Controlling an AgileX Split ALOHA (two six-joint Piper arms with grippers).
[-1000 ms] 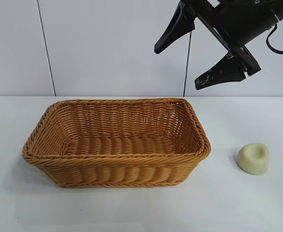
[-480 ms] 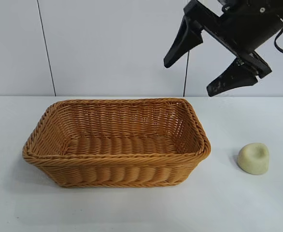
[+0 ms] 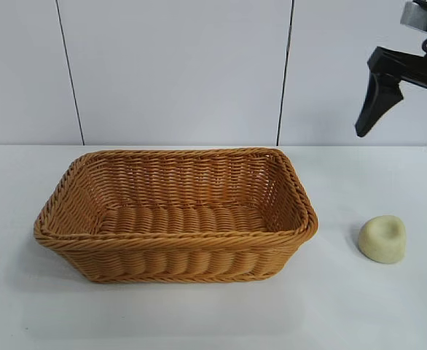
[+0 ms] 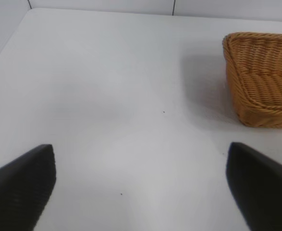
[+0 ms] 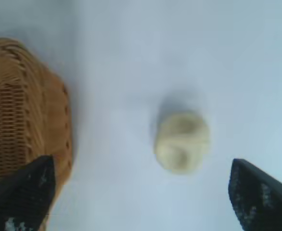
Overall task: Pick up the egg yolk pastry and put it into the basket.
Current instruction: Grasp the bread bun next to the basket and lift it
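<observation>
From the exterior view, a plain white surface (image 3: 199,313) runs up to a pale panelled wall (image 3: 177,73) split by two thin dark vertical seams. The basket (image 3: 173,259), orange-brown wicker with a braided rim and sloping sides, sits left of centre with nothing inside it. The egg yolk pastry (image 3: 382,238), a small cream dome with a shallow dent on top, lies on the surface to the right of the basket, apart from it. The right tool (image 3: 406,135) hangs high at the upper right edge, above the pastry and well clear of it, its dark fingers (image 3: 377,102) spread wide and holding nothing; one of them is partly cut off by the edge.

From the left wrist view, the left tool (image 4: 141,187) hovers over bare white surface, its two black fingers (image 4: 20,187) spread wide with nothing between them. A corner of the basket shows off to one side, casting a soft shadow, and the surface's far edge meets the wall.

From the right wrist view, the pastry lies on the surface between the right tool's spread fingertips and below them, untouched. The basket's braided rim lies close beside one fingertip.
</observation>
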